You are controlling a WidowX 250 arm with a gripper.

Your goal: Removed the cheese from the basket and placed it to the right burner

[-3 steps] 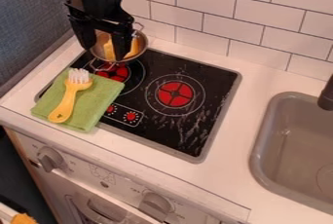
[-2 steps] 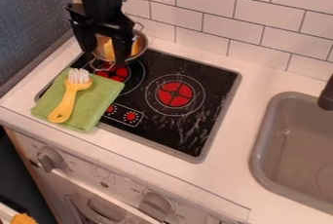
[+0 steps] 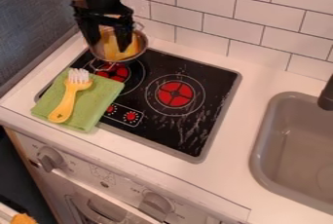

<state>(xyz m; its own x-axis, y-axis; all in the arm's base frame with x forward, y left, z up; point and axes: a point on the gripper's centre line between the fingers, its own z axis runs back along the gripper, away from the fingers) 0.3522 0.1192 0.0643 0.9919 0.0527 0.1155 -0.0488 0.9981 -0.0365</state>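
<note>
The gripper [image 3: 109,45] hangs over the metal basket at the cooktop's back left, its two fingers spread apart. Between them, inside the basket [image 3: 139,47], lies the yellow cheese [image 3: 117,49], partly hidden by the gripper; I cannot tell whether a finger touches it. The basket stands at the rear of the left burner [image 3: 116,73]. The right burner [image 3: 175,94] is a red disc with a dark cross and has nothing on it.
A green cloth [image 3: 98,99] with a yellow-handled brush [image 3: 67,98] on it covers the cooktop's front left corner. A tiled wall [image 3: 250,6] rises behind, and a grey sink [image 3: 296,145] with a dark faucet [image 3: 327,94] is at the right.
The gripper has shifted slightly right and its fingertips have moved up a little in the view, uncovering more of the cheese. Basket, cloth and brush have stayed put.
</note>
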